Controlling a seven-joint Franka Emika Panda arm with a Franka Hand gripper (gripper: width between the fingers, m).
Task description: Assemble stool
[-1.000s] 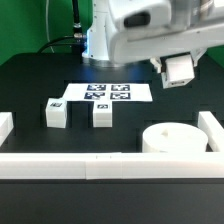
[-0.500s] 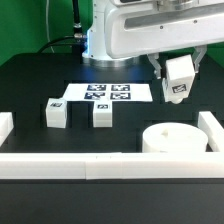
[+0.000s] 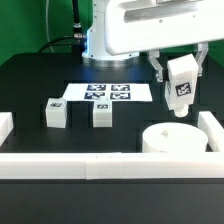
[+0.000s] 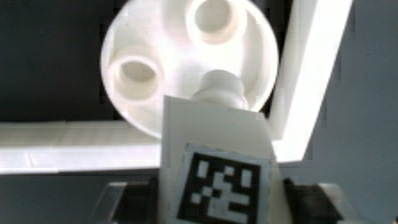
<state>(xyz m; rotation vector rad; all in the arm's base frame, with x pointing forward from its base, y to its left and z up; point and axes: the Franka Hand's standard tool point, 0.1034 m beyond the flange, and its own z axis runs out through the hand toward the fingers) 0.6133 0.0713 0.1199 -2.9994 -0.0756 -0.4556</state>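
My gripper (image 3: 179, 78) is shut on a white tagged block leg (image 3: 181, 88) and holds it upright in the air above the round white seat disc (image 3: 175, 139), which lies at the exterior view's right front. In the wrist view the leg (image 4: 217, 150) fills the foreground, its peg end pointing at the seat disc (image 4: 169, 60), whose sockets face up. Dark fingers (image 4: 125, 200) press both sides of the leg. Two more block legs (image 3: 56, 113) (image 3: 101, 115) stand on the black table left of the disc.
The marker board (image 3: 106, 92) lies flat behind the two legs. Long white border rails run along the front (image 3: 100, 165), the left (image 3: 5, 127) and the right (image 3: 210, 127). The robot base stands at the back.
The gripper with the leg has moved a little sideways at the same height and turned the leg from tilted to upright, its tag now facing the exterior camera. The other parts have not moved.
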